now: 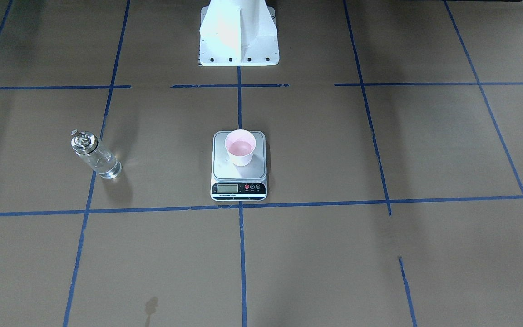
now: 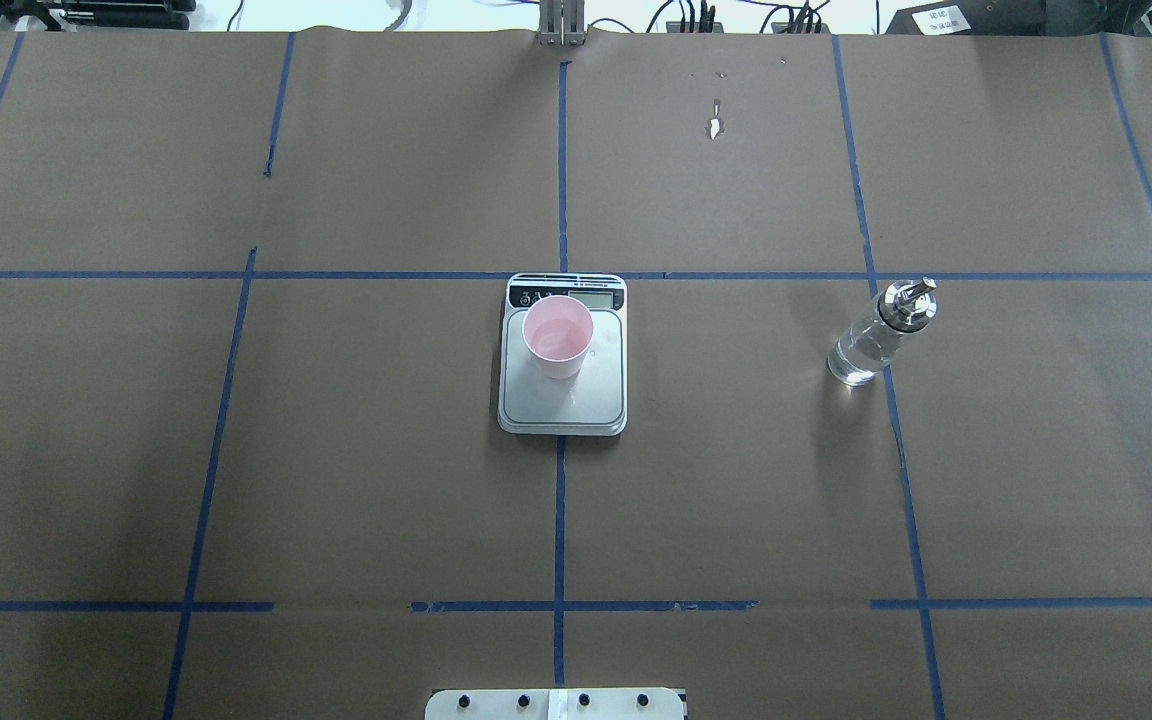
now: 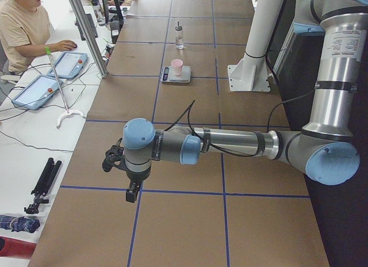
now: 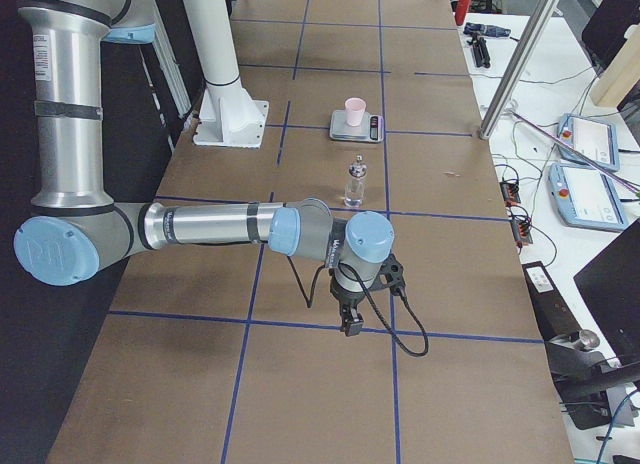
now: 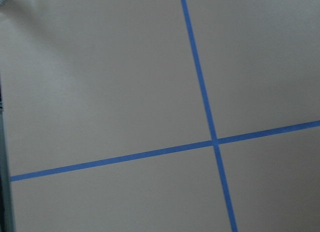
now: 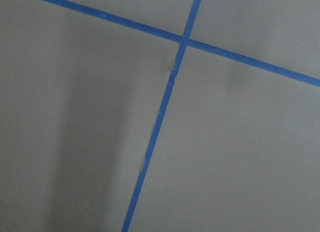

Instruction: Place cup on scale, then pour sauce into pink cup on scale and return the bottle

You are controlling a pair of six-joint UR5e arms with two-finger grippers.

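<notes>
The cup [image 2: 557,335] sits on the scale [image 2: 562,400], with the bottle [image 2: 871,335] upright on the table [image 2: 386,450] to our right. Left pincer [image 3: 131,192] and right pincer [image 4: 351,322] hang clear (spread or pressed together, we cannot tell). If pouring remains, we'd grip the glass body and tilt slowly.

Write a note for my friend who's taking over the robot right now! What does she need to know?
Left gripper: over bare table, far from everything; open or shut, cannot tell.
Right gripper: same, at the other end.
Cup: upright on the scale.
Bottle: upright on the table on the robot's right, apart from the scale, with clear sauce inside.
Done: cup placed; it seems to hold a little liquid; bottle set down.
Left: probably nothing. The display is unreadable here.
</notes>
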